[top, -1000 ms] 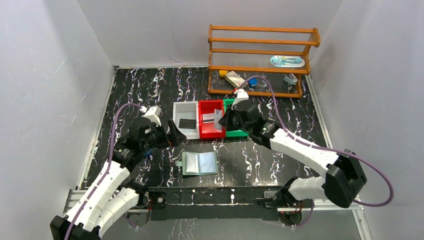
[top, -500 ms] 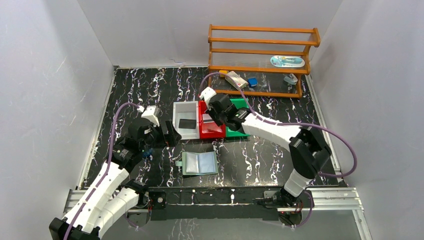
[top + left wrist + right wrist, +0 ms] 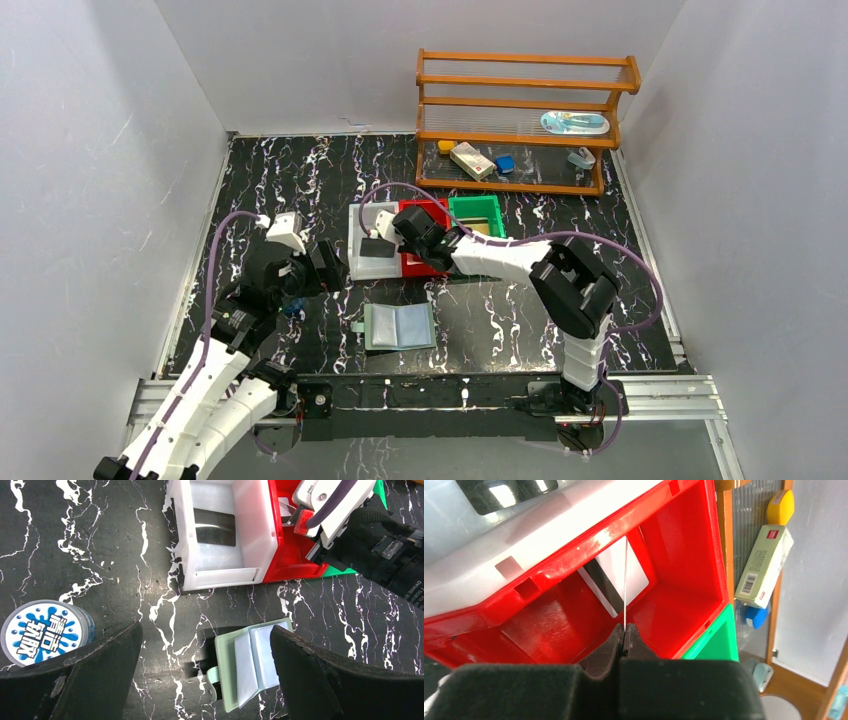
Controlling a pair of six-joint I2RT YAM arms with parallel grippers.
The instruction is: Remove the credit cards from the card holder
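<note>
Pinching edge-on credit card, right hand above red bin; left hand spread apart, card holder at 4 o'clock.

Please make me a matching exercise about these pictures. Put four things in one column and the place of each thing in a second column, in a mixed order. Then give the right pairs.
Things
1. black card
2. card holder
3. round tin
4. edge-on card

Places
A. lying open on the table, in front of the bins
B. pinched by the right gripper, fingers shut on it
C. lying flat in the white bin
D. standing on the table, to the left of the card holder

Pairs: 1-C, 2-A, 3-D, 4-B
</note>
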